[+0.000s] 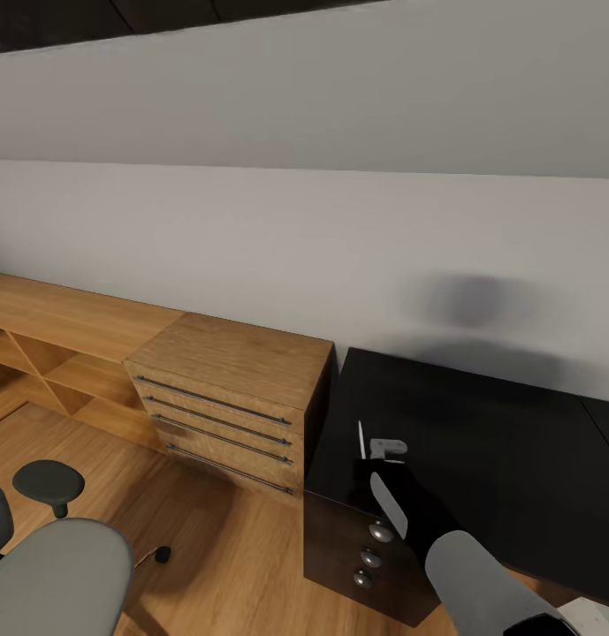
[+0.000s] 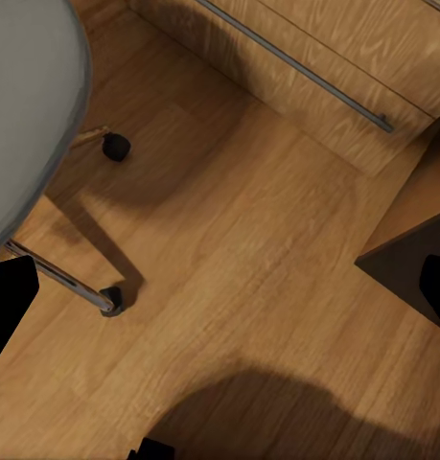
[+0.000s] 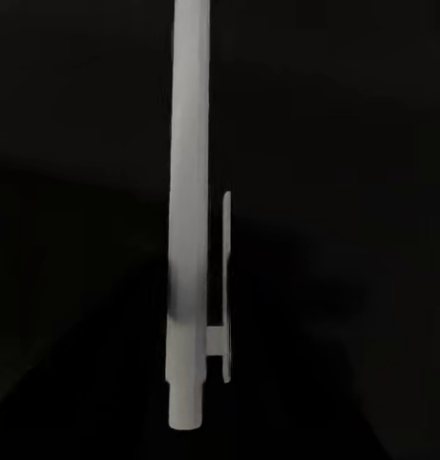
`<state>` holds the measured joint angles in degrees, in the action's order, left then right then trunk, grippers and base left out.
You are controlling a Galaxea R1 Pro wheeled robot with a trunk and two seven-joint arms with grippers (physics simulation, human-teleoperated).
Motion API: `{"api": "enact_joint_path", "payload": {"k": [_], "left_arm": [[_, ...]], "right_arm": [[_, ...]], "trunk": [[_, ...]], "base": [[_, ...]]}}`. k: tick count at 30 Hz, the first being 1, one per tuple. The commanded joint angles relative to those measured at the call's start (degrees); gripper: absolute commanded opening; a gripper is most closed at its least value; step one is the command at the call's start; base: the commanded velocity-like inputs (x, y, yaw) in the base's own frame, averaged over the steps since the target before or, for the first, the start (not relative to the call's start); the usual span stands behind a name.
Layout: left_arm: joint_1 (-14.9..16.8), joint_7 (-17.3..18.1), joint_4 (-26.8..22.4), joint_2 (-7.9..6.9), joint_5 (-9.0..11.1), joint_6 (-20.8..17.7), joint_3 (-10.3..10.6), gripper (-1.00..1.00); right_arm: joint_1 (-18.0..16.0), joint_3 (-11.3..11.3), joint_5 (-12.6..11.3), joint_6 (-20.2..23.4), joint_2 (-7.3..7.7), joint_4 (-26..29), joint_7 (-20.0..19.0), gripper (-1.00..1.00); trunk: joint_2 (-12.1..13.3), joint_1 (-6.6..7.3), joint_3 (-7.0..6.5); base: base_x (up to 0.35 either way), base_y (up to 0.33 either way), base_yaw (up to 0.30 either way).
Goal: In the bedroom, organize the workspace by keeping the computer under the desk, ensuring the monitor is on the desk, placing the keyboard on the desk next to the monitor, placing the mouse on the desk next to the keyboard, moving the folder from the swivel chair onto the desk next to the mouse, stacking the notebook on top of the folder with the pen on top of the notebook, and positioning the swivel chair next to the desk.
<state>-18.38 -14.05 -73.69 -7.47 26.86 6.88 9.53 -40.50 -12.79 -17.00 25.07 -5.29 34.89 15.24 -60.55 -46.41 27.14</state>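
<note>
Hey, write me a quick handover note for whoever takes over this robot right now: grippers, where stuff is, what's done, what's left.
Right gripper: over the black desk, holding the white pen.
Left gripper: state cannot be told; its camera looks down at the wooden floor.
Swivel chair: on the floor left of the desk, with the wooden drawer cabinet behind it.
Done: pen picked up.
Left: the visible desk top is bare, so the pen still needs placing, and the chair moving to the desk.

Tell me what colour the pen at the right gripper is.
White. The pen shows best in the right wrist view, against the black desk.
</note>
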Motion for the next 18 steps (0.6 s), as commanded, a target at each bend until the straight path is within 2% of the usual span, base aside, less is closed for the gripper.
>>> {"api": "enact_joint_path", "payload": {"k": [1,6,7,12,14,15,18], "left_arm": [[0.0,-0.3,-0.1,-0.08,0.6,0.3,0.2,1.0],[0.0,-0.2,-0.1,-0.08,0.5,0.3,0.2,1.0],[0.0,-0.2,-0.1,-0.08,0.5,0.3,0.3,1.0],[0.0,-0.2,0.3,-0.08,0.6,0.2,0.3,1.0],[0.0,-0.1,1.0,-0.08,0.6,0.2,0.3,1.0],[0.0,-0.2,1.9,-0.08,0.5,0.2,0.2,1.0],[0.0,-0.2,2.2,-0.08,0.5,0.2,0.2,1.0]], "right_arm": [[0.0,-0.3,-0.7,0.2,0.05,0.1,0.6,-1.0],[0.0,-0.3,-0.7,0.2,0.22,0.2,0.7,-1.0],[0.0,-0.3,-0.7,0.3,0.84,1.2,0.7,-1.0],[0.0,-0.3,-0.7,0.7,1.64,4.4,0.8,-1.0],[0.0,-0.3,-0.7,1.0,1.97,6.4,1.0,-1.0],[0.2,0.0,-0.8,3.0,2.79,10.7,1.1,-1.0],[0.4,1.6,-0.8,5.6,3.17,15.7,1.2,-1.0]], "trunk": [[0.0,-0.01,0.05],[0.0,-0.01,0.05],[0.4,0.21,-0.13],[2.4,1.31,-1.03],[3.2,1.75,-1.39],[3.6,1.97,-1.57],[4.8,2.63,-2.11]], "base": [[0.0,0.0,0.0],[0.0,0.0,0.0],[0.0,0.0,0.0],[0.0,0.0,0.0],[0.0,0.0,0.0],[0.0,0.0,0.0],[0.0,0.0,0.0]]}}
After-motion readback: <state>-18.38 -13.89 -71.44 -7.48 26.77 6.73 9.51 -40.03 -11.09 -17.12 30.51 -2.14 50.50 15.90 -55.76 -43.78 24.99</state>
